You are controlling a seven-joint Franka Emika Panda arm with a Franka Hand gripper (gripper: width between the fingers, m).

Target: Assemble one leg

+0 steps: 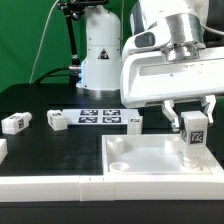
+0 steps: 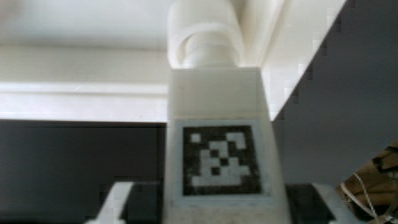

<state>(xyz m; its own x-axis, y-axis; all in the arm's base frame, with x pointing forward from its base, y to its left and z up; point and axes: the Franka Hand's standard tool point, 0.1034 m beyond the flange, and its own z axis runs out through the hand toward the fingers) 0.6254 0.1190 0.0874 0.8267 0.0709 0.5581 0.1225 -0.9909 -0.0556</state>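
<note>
My gripper is shut on a leg, a small white oblong block with a black-and-white tag on its face. It holds the leg upright over the near right corner of the large white tray. In the wrist view the leg fills the middle between my fingers, and its far end meets a rounded white socket at the tray's corner. Whether it is seated there I cannot tell. The gripper grips the leg's near end.
Three more tagged legs lie on the black table. The marker board lies among them. A long white bar runs along the front at the exterior view's left. The robot base stands behind.
</note>
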